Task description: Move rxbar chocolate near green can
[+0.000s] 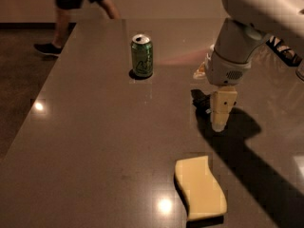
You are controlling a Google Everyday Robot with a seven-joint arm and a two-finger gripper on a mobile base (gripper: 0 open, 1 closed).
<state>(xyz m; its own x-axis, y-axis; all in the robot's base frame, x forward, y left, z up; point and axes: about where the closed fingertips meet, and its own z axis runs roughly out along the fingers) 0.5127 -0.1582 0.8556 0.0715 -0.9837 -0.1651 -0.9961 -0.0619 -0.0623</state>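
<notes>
We see little of the chocolate bar (200, 101): a dark, flat sliver on the table, to the right of the green can (142, 56) and somewhat nearer the camera. Most of it is covered by the gripper (218, 123), so no lettering shows. The gripper hangs pointing down right over the bar; whether it grips anything we cannot tell. The can stands upright, silver top up, with pale markings on its side. The table (85, 146) is a smooth grey-brown slab with glossy light spots, and the arm's long shadow falls to the right of the can. A pale yellow wavy sponge (200, 189) lies right of the can and much nearer the camera. Beyond the can, a person (78, 1) walks on the dark floor past the table's far edge. The table's left edge runs well left of the can, and bare tabletop lies between the can and the bar.
</notes>
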